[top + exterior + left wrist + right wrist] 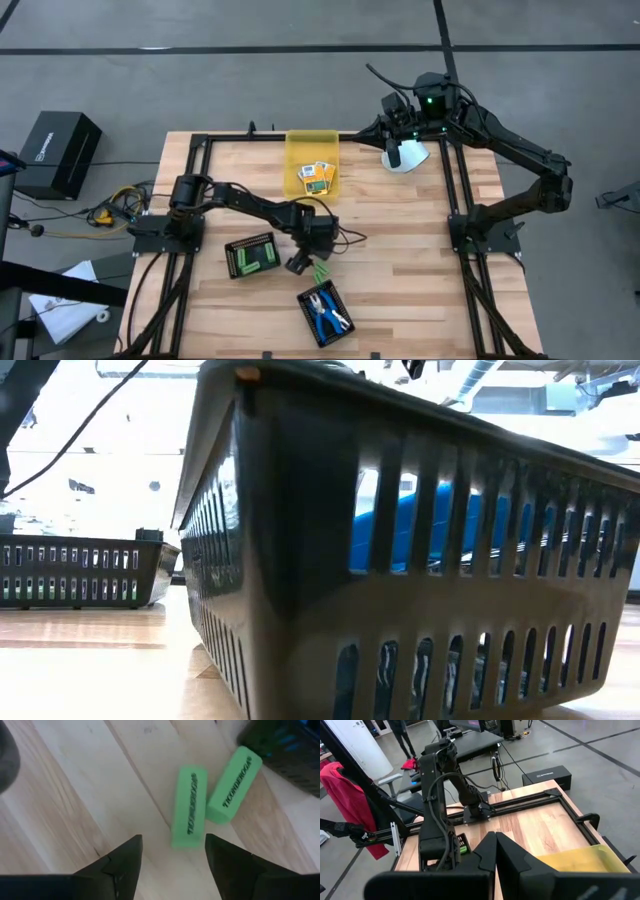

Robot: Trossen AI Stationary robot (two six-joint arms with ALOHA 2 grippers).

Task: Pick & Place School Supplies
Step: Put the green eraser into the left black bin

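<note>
Two light-green blocks [189,807] [234,785] lie flat on the wooden table side by side; in the high view they show as a green patch [322,270]. My left gripper [172,855] [303,262] hovers open just above them, pointing steeply down, its fingers standing to either side of the nearer block's end without touching it. Yellow-orange printed boxes [318,177] lie in the translucent yellow bin [296,150]. Blue-handled scissor-like tools [326,314] lie in a black tray [306,300]. My right gripper [495,852] waits shut, raised over the table's far right.
A second black tray [250,255] holding green pieces sits left of my left gripper. The scissors tray's corner [285,745] is close beside the farther green block. A white disc [405,155] lies at the far right. Black frame rails [455,180] run along the table's sides.
</note>
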